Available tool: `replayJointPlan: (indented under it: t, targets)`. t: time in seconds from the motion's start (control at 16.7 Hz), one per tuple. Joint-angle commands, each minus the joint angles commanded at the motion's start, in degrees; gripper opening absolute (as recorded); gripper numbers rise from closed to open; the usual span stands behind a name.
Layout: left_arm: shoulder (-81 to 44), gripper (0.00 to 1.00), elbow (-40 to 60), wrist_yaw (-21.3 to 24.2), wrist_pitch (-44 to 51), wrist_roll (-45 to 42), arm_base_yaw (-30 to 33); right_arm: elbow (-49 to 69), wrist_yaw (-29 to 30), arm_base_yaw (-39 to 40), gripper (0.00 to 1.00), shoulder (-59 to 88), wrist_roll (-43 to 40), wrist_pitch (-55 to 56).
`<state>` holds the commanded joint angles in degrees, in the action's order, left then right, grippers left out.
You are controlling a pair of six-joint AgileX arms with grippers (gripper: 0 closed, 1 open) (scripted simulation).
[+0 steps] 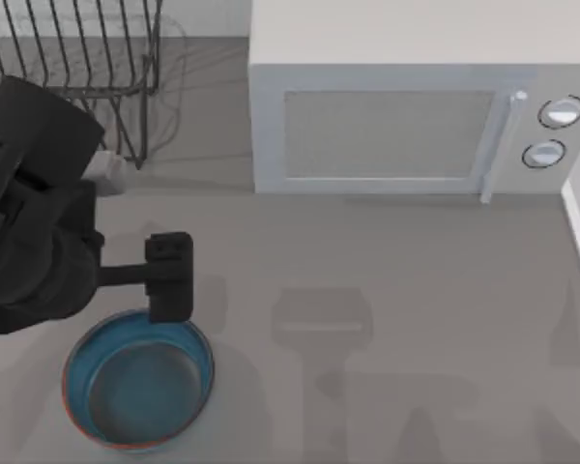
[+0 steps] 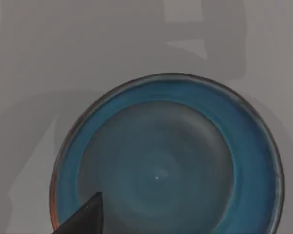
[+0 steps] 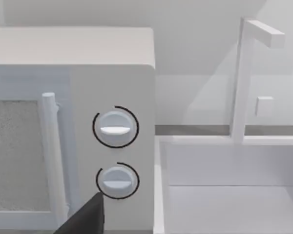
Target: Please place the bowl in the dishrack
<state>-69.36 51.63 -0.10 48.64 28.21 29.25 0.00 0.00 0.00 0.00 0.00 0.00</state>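
The blue bowl (image 1: 140,382) with its thin reddish rim rests upright on the grey table at the front left. In the left wrist view the bowl (image 2: 166,156) lies directly below the camera, its greyish inside showing. My left gripper (image 1: 169,290) hangs over the bowl's far rim, pointing down, and a dark tip of the left gripper (image 2: 83,219) shows above the bowl's inner wall. The dishrack (image 1: 77,53) of thin black bars stands at the back left, behind my left arm. My right gripper (image 3: 85,219) is parked, facing the microwave's knobs.
A pale grey microwave (image 1: 406,116) stands at the back, right of the dishrack, with two round knobs (image 3: 115,127) at its right end. A white sink-like basin (image 3: 224,185) lies to the right of it. Bare table stretches between the bowl and the microwave.
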Motion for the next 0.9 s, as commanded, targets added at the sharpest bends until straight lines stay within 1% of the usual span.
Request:
replayJointPlan:
  t: [0.24, 0.48, 0.6, 0.9]
  targets:
    - [-16.5, 1.0, 13.3, 0.1, 12.0, 7.2, 7.4, 0.0, 0.0, 0.0, 1.0, 0.0, 0.0, 0.0]
    - [-26.0, 1.0, 22.1, 0.1, 18.6, 11.6, 11.8, 0.0, 0.0, 0.0, 1.0, 0.0, 0.0, 0.0]
    - [-27.5, 1.0, 23.5, 0.1, 19.6, 12.3, 12.5, 0.0, 0.0, 0.0, 1.0, 0.0, 0.0, 0.0]
    - [-27.4, 1.0, 23.2, 0.1, 19.3, 12.2, 12.3, 0.0, 0.0, 0.0, 1.0, 0.0, 0.0, 0.0]
